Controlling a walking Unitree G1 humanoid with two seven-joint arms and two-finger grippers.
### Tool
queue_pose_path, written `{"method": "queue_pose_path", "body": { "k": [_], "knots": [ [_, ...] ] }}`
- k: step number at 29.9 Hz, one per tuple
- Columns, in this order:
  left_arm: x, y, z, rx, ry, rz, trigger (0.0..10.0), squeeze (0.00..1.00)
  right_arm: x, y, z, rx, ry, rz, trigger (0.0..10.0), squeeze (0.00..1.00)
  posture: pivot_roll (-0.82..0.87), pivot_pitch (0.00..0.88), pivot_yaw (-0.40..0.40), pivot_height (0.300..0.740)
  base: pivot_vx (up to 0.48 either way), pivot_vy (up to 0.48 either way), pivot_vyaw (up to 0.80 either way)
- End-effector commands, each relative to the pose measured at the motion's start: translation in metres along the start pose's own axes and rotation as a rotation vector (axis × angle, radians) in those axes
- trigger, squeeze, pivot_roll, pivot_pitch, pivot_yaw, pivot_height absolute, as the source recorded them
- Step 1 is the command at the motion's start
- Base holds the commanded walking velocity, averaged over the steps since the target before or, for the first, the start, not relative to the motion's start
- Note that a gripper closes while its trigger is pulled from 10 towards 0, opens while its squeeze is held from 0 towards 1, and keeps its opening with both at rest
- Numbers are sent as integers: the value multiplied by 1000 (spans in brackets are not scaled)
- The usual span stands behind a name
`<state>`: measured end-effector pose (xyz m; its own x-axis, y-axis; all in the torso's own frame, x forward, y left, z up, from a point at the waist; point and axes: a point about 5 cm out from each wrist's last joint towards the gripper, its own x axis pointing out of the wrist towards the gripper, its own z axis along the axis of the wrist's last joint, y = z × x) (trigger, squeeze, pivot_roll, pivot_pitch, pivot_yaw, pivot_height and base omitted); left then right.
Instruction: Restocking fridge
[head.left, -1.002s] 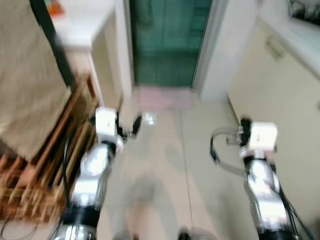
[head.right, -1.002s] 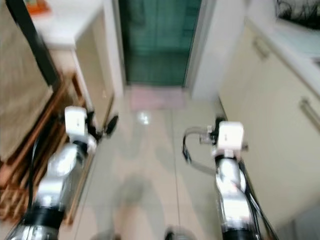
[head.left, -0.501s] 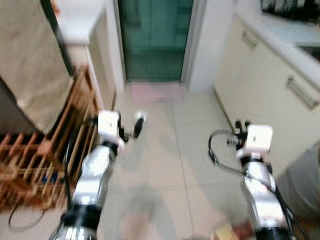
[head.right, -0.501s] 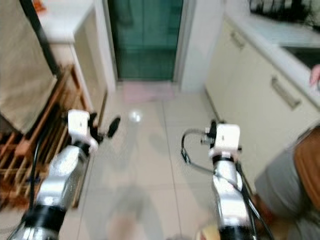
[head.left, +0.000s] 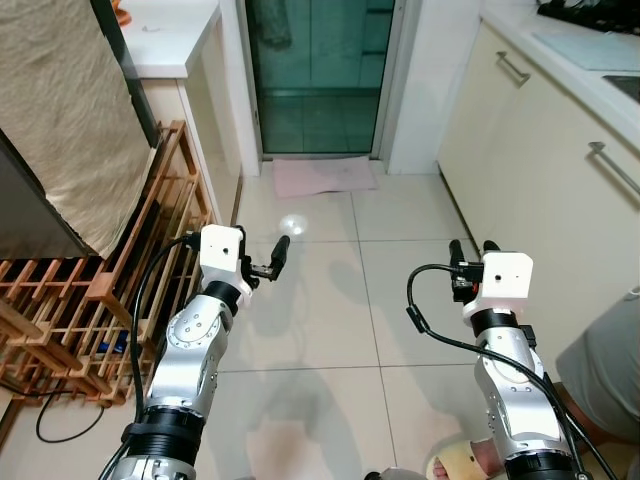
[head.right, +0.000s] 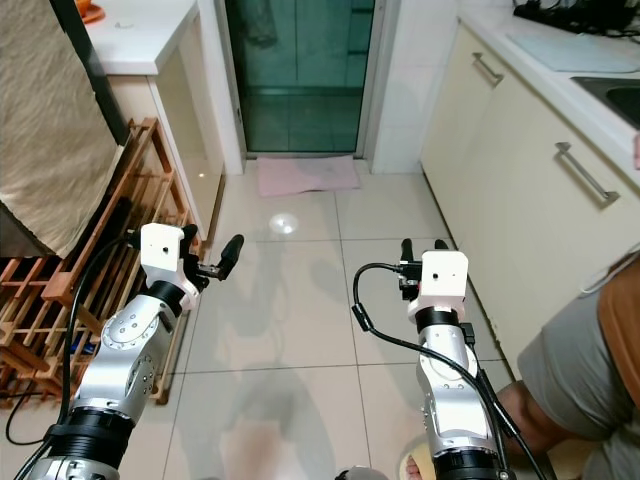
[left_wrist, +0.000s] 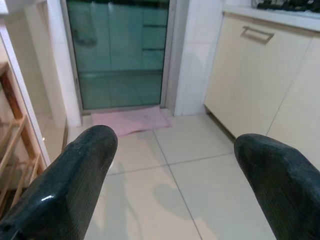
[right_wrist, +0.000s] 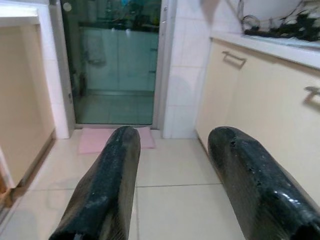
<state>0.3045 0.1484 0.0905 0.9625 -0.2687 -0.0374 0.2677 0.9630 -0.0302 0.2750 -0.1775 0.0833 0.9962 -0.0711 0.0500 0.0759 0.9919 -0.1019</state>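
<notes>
Both arms are held out in front of me over a pale tiled floor (head.left: 330, 320). My left gripper (head.left: 272, 256) hovers at mid height beside the wooden rack, fingers spread wide, nothing between them; in the left wrist view the left gripper (left_wrist: 175, 145) looks toward a glass door. My right gripper (head.left: 472, 248) is raised close to the cream cabinets. Its fingers stand apart and hold nothing, and in the right wrist view the right gripper (right_wrist: 172, 145) faces the same door.
A wooden slatted rack (head.left: 90, 310) and a dark appliance draped in beige cloth (head.left: 60, 130) stand on my left. Ahead are a green glass door (head.left: 320, 70) and a pink mat (head.left: 322, 177). Cream cabinets (head.left: 540, 150) line the right. A person (head.left: 605, 370) stands at lower right.
The camera has swung and steadied, so the picture is now sharp. A person has come into view at lower right. Both arms have moved.
</notes>
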Motion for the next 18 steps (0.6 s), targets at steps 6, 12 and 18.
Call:
{"method": "queue_pose_path", "body": {
  "k": [6, 12, 18],
  "knots": [
    [-8, -3, -13, -12, 37, 10, 10000, 0, 3, 1, 3, -1, -27, -1, 10000, 1000, -66, 0, -8, 740, 0, 0, 0],
    [2, 0, -7, 6, 8, 29, 10000, 0, 5, 0, -4, -13, 2, -11, 10000, 1000, -68, 0, -27, 740, 0, 0, 0],
    [8, -4, 1, 38, -19, 10, 10000, 0, 13, 6, 0, -13, -8, 11, 10000, 1000, -64, 0, -19, 740, 0, 0, 0]
  ]
}}
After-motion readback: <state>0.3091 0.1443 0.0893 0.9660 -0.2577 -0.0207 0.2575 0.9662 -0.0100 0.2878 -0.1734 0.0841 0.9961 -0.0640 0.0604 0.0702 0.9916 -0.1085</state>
